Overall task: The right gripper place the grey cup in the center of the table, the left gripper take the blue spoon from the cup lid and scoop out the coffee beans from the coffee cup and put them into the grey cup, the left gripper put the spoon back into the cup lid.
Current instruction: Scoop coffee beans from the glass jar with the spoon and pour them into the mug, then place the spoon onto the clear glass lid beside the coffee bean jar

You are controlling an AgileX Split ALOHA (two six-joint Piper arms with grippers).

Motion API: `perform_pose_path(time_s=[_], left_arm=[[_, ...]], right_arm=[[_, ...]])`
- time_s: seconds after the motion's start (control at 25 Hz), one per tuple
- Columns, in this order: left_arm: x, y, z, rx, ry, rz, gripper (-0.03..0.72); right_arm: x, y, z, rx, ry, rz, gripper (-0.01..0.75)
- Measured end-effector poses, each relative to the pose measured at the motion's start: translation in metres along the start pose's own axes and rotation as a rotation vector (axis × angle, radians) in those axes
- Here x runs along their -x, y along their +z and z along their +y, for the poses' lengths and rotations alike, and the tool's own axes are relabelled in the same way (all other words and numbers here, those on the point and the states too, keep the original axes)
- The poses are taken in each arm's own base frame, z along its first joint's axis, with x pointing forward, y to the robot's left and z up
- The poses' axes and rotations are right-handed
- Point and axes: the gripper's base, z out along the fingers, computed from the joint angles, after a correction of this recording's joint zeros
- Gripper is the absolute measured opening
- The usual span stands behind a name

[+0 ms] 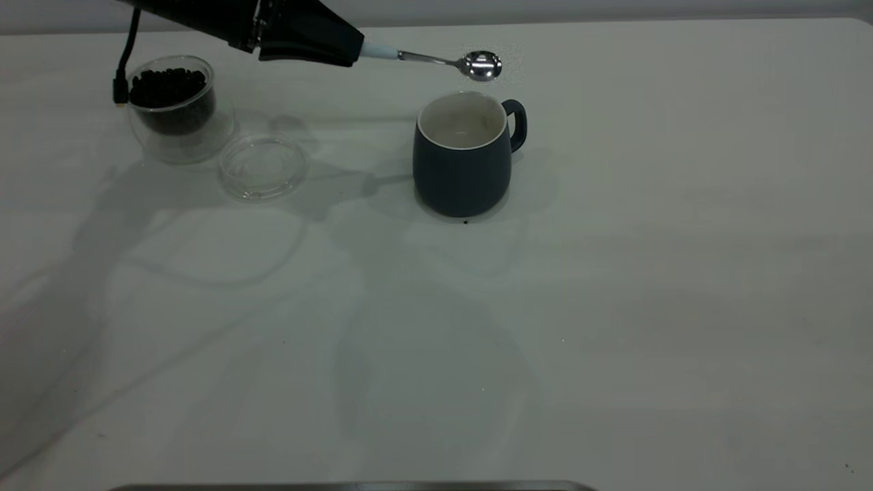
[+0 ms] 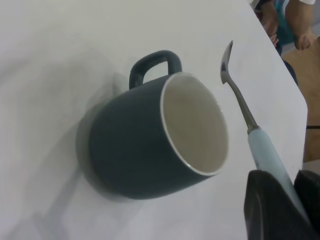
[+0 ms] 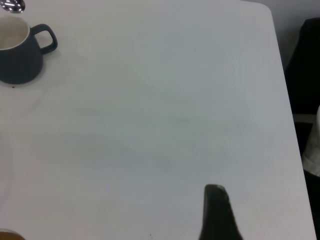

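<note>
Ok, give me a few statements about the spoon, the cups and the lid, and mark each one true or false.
1. The left end effector holds the blue spoon by its handle. True.
2. The spoon's bowl is heaped with coffee beans. False: the bowl is empty and shiny; the beans sit in the coffee cup.
3. The grey cup stands upright on the table. True.
4. The cup lid covers the coffee cup. False: it lies flat on the table beside that cup.
5. The grey cup's handle points toward the coffee cup. False: it points away from it.
</note>
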Motion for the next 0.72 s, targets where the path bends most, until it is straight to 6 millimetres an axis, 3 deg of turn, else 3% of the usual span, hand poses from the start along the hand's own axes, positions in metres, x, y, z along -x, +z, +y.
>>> perform_pose_path(time_s=[0.44, 0.6, 0.72], left_arm=[[0.031, -0.05, -0.06, 0.141, -0.103, 0.12, 0.134], [0.026, -0.072, -0.06, 0.154, -0.195, 0.107, 0.134], [0.003, -0.098, -0.05, 0.186, -0.291, 0.065, 0.133]], right_arm=[[0.0, 0.0, 0.0, 0.0, 0.0, 0.0, 0.459], [0.0, 0.0, 0.0, 0.0, 0.0, 0.0, 0.459], [0.0, 0.0, 0.0, 0.0, 0.0, 0.0, 0.459]])
